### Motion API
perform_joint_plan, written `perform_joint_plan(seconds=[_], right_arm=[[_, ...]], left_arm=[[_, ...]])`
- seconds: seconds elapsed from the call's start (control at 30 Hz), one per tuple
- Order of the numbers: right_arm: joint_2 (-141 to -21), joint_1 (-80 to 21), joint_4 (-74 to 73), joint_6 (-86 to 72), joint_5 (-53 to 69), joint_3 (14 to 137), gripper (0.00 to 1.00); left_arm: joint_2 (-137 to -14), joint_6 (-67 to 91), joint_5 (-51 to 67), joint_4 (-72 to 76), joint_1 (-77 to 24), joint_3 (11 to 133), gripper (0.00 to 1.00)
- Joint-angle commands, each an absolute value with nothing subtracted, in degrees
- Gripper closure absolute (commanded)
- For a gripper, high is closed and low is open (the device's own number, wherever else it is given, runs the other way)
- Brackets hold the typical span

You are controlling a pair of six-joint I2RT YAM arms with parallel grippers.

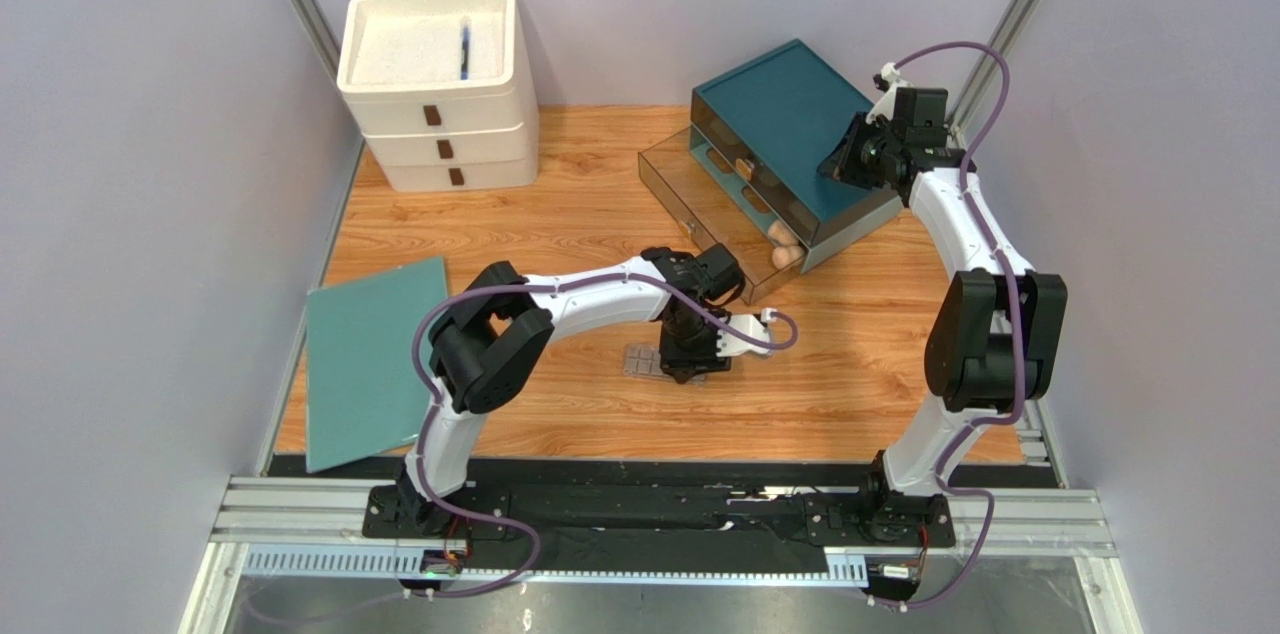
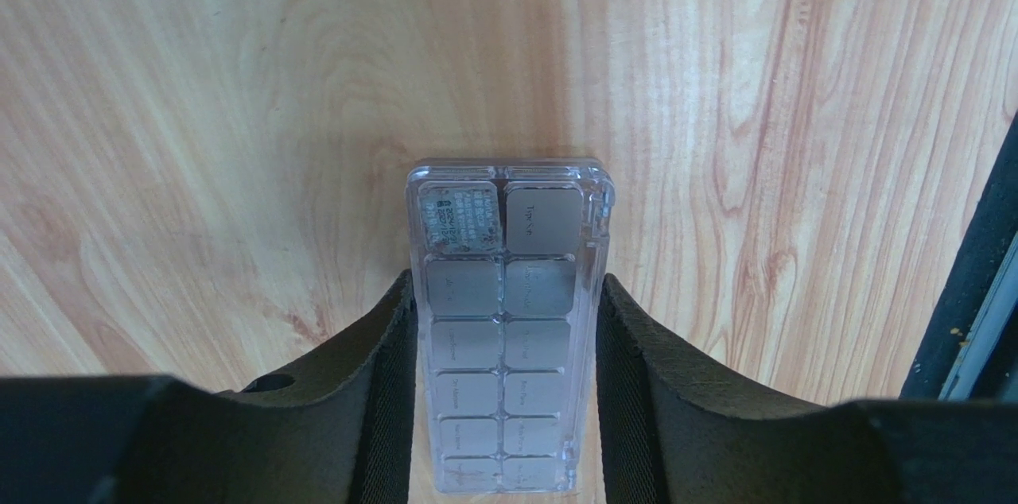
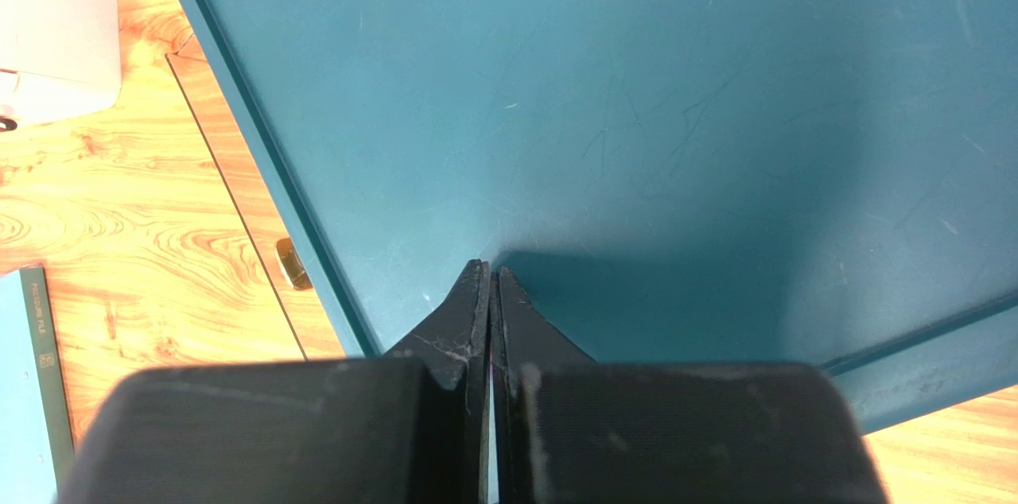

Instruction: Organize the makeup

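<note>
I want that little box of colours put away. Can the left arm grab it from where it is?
Probably yes. The left gripper straddles the palette, which lies flat on the table. A finger looks pressed against each long side, with nothing in between.

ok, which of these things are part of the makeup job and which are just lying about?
Job:
- grey gridded palette in a clear case, between the fingers of the left gripper
- beige egg-shaped sponges in the clear open drawer of the teal box organiser; the right gripper, shut, is over its top

Lying about:
- flat teal sheet
- white stacked drawer unit
</note>
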State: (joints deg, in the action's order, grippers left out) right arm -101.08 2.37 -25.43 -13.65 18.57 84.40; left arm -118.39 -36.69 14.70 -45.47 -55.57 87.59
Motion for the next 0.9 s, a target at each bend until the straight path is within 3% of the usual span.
perform_joint_plan(seconds=[0.0,0.6,0.87], right_arm=[[-103.8,2.02,-40.43,-11.6,15.38,80.07,1.0],[-104.06,2.02,-40.34,-11.34,15.56,80.25,1.0],[-104.24,2.02,-40.17,-11.6,15.73,79.8,1.0]], left_arm=[[-114.09,-31.65,16.69,-42.63,-52.83,89.99,1.0],[-111.09,-18.2,27.77,-31.47,-45.36,100.81,1.0],[-111.53,3.76,35.33,-8.37,-39.12,100.9,1.0]])
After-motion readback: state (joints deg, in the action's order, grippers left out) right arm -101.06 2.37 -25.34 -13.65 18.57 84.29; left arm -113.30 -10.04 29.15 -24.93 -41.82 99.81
